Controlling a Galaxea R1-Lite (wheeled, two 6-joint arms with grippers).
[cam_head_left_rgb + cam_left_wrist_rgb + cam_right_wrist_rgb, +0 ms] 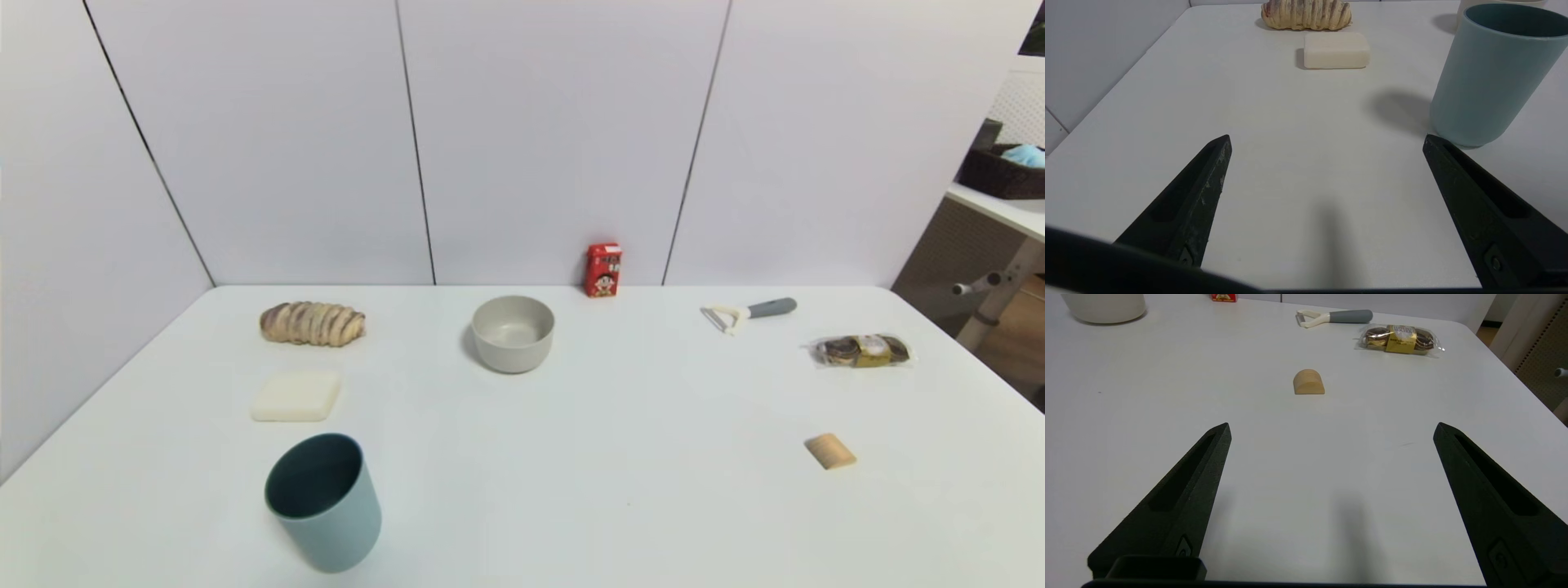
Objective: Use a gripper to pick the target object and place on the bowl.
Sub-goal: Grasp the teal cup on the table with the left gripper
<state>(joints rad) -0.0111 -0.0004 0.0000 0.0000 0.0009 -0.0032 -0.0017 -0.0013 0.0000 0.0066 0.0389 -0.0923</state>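
The left gripper hovers low over the white table, jaws spread wide and holding nothing; the teal-blue cup stands upright just beyond one fingertip, outside the gap, plain, handleless, slightly tapered, darker inside; the grey-beige bowl sits farther off behind it; the right gripper is likewise wide open, empty, with a wooden block ahead.

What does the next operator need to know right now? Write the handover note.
Left gripper: open, empty, low over the table, just short of the teal cup.
Right gripper: open, empty, near the wooden block.
Cup: upright at the near left of the table. Bowl: empty, centre back.
Done: nothing picked.
Left: grasp the cup, carry it to the bowl, release.
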